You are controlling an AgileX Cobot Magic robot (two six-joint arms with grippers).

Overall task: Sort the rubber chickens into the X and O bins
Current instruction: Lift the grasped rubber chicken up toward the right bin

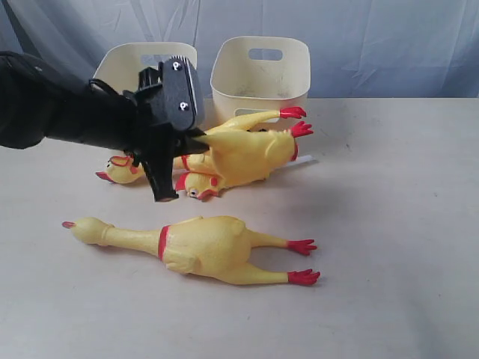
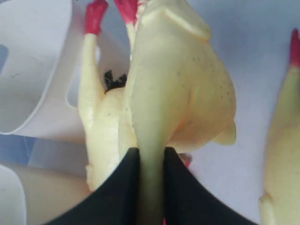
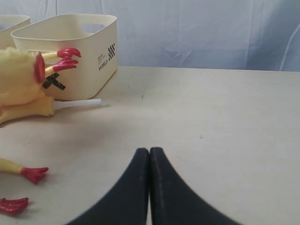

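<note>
The left pincer [image 2: 151, 154] is clamped on a leg of a yellow chicken [image 1: 247, 153]. This chicken's fat body sticks out past the pincer, and the red feet of a chicken under it are close in front of the tub with a black X [image 3: 89, 37]. The other tub [image 1: 123, 60] stands right beside that one, and I cannot see its mark. Two more chickens [image 1: 114, 170] lie under the held one, with their heads poking out on the bench [image 1: 389, 224]. I cannot tell if the held one touches them. A long chicken [image 1: 202, 247] lies flat on the bench at the front, apart from the rest, with its feet towards the right side. The right pincer [image 3: 149, 152] is over the bare bench with its two black fingers pressed together, holding nothing.
</note>
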